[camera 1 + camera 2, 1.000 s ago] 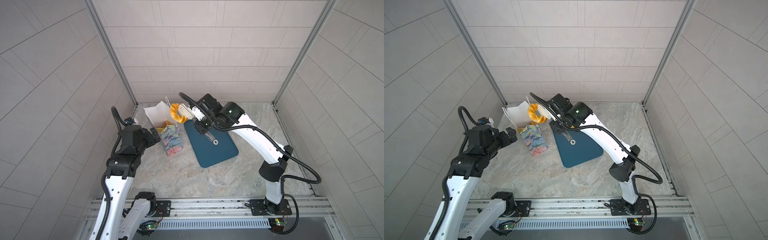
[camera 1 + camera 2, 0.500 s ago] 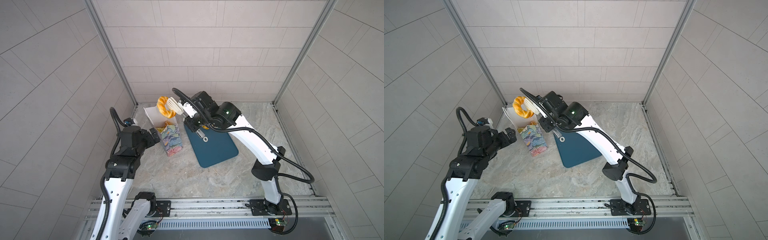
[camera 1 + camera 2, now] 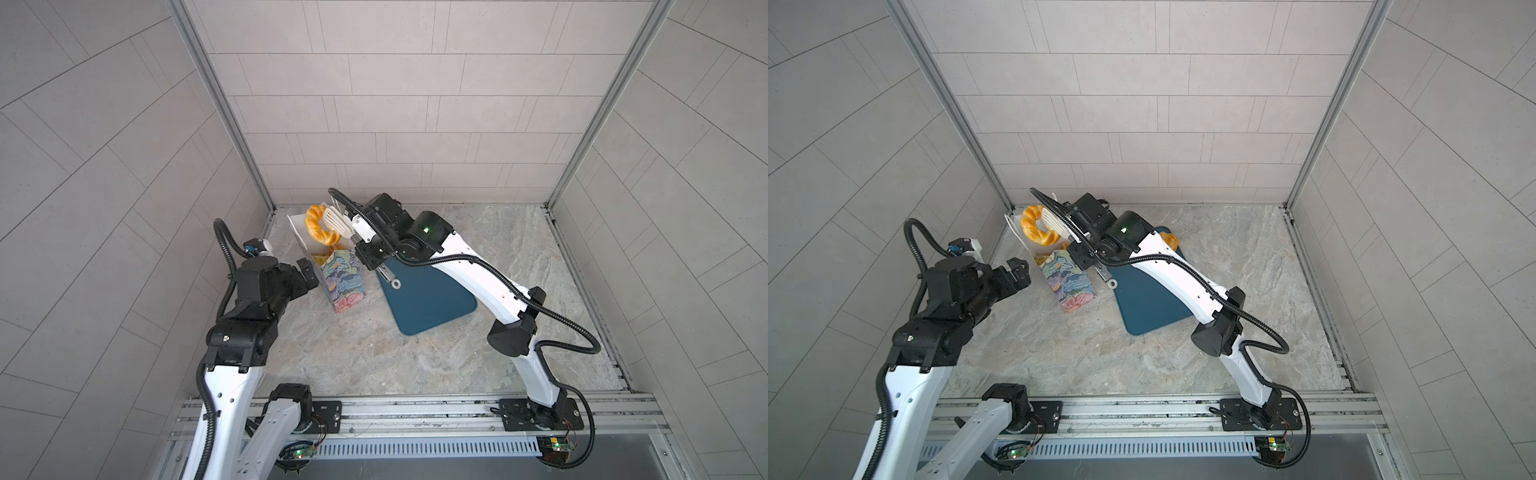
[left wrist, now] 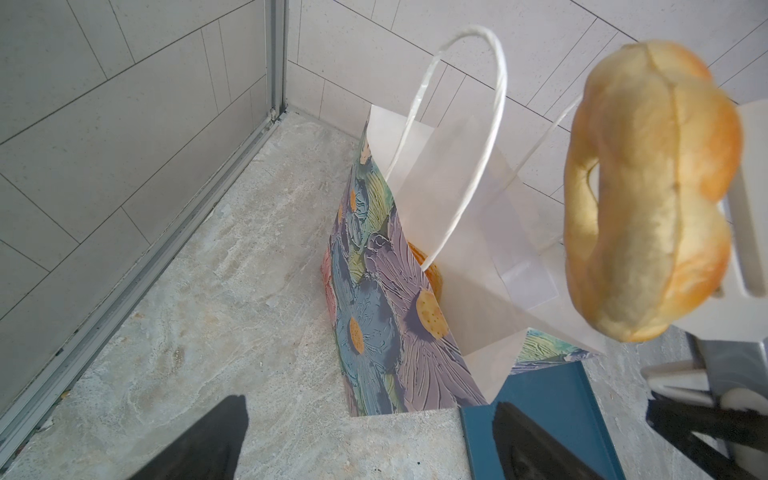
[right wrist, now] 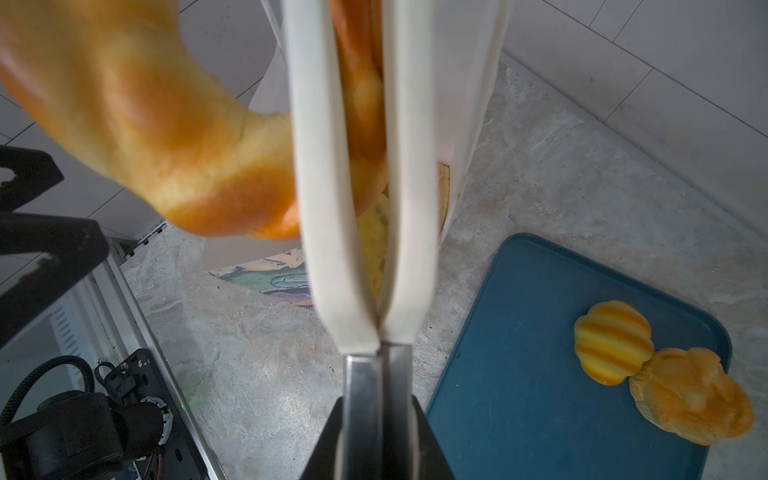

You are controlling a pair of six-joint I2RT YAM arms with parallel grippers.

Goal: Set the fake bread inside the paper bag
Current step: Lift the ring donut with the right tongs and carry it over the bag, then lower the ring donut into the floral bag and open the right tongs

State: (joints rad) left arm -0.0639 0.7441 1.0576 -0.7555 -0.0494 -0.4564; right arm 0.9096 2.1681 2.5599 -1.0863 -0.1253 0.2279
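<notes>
Two arms work over the marbled bench (image 3: 353,357). The right fingers (image 5: 322,451) are pressed together on the metal handles of a pair of white tongs (image 3: 334,220), and the slotted blades out past their tips squeeze one piece of the fake bread, a golden ring (image 3: 318,226), on one side of its loop. The ring (image 3: 1034,228) hangs in the air at the open top of the paper bag (image 3: 343,282), higher than the rim and clear of the bench.

From the left wrist view the ring (image 4: 648,199) is nearer than the bag (image 4: 374,311), up and to the right of the left fingers (image 4: 199,440). Those are spread wide with nothing between them. In both top views they sit close beside the bag's painted floral wall (image 3: 1069,282); I cannot tell whether they touch it. The bag stands upright with its cord handles up. An orange-yellow pastry (image 4: 428,266) shows down inside against the white lining.

Below and to one side of the right fingers lies a dark teal tray (image 5: 540,374), flat on the bench. Two more pastries sit on it touching each other, a striped roll (image 5: 611,340) and a paler lumpy bun (image 5: 690,395).
</notes>
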